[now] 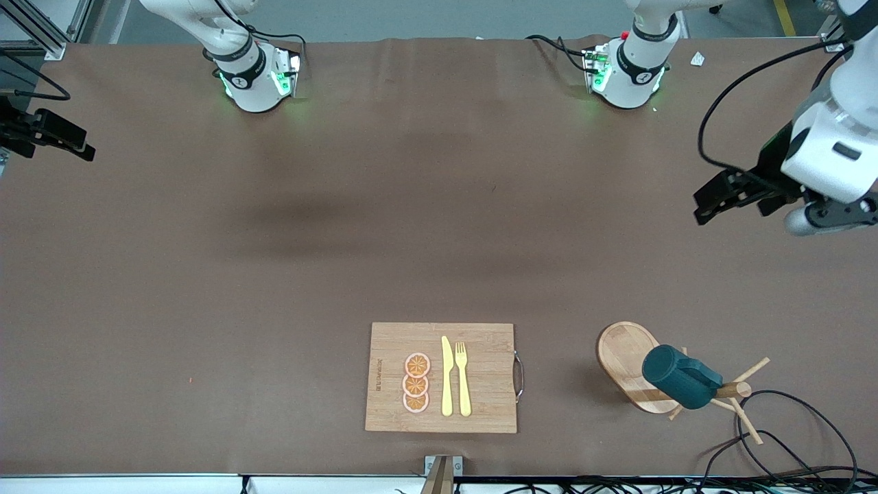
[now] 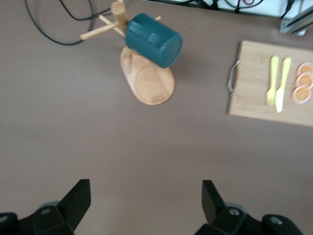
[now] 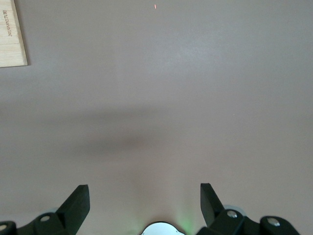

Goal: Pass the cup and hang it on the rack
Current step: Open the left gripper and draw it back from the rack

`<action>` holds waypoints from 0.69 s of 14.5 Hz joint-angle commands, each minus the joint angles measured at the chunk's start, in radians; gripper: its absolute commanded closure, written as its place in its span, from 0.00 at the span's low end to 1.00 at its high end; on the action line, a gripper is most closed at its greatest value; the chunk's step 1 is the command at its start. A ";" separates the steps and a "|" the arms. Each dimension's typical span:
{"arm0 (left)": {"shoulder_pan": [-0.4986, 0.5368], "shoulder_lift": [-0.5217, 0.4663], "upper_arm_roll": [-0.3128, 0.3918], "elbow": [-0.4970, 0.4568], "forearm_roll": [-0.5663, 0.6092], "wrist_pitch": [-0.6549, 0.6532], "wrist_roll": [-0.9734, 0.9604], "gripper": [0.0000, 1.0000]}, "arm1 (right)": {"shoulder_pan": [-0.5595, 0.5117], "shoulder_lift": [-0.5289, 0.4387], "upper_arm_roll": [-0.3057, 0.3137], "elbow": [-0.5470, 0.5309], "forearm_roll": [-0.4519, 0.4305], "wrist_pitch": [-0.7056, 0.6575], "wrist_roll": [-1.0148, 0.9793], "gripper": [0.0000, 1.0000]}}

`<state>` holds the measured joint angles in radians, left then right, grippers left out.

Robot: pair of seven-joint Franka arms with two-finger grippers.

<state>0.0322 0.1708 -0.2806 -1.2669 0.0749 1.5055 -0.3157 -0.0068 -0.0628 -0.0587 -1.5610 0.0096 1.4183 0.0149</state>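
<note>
The dark teal cup [image 1: 679,376] [image 2: 151,40] hangs tilted on a peg of the light wooden rack [image 1: 621,353] [image 2: 149,83], near the front edge toward the left arm's end of the table. No gripper touches it. My left gripper [image 1: 701,204] [image 2: 145,196] is open and empty, up over bare table at the left arm's end. At the right arm's end my right gripper [image 1: 88,149] [image 3: 145,196] hovers over the table's edge, open with nothing between its fingers.
A bamboo cutting board [image 1: 480,412] [image 2: 254,78] [image 3: 12,39] lies near the front edge at mid-table, carrying a yellow knife [image 1: 446,376], a yellow fork [image 1: 463,377] and orange slices [image 1: 416,383]. Black cables [image 1: 789,425] loop on the table beside the rack.
</note>
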 commanded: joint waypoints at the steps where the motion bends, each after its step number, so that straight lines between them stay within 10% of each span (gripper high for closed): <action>1: -0.101 -0.118 0.145 -0.115 -0.004 -0.024 0.124 0.00 | 0.004 -0.028 -0.001 -0.022 0.007 0.008 0.008 0.00; 10: -0.106 -0.278 0.209 -0.308 -0.090 -0.038 0.136 0.00 | 0.002 -0.028 -0.003 -0.022 0.009 0.008 0.008 0.00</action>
<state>-0.0667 -0.0625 -0.0759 -1.5245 -0.0022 1.4572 -0.1911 -0.0068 -0.0628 -0.0588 -1.5610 0.0096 1.4183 0.0149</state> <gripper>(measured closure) 0.000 0.000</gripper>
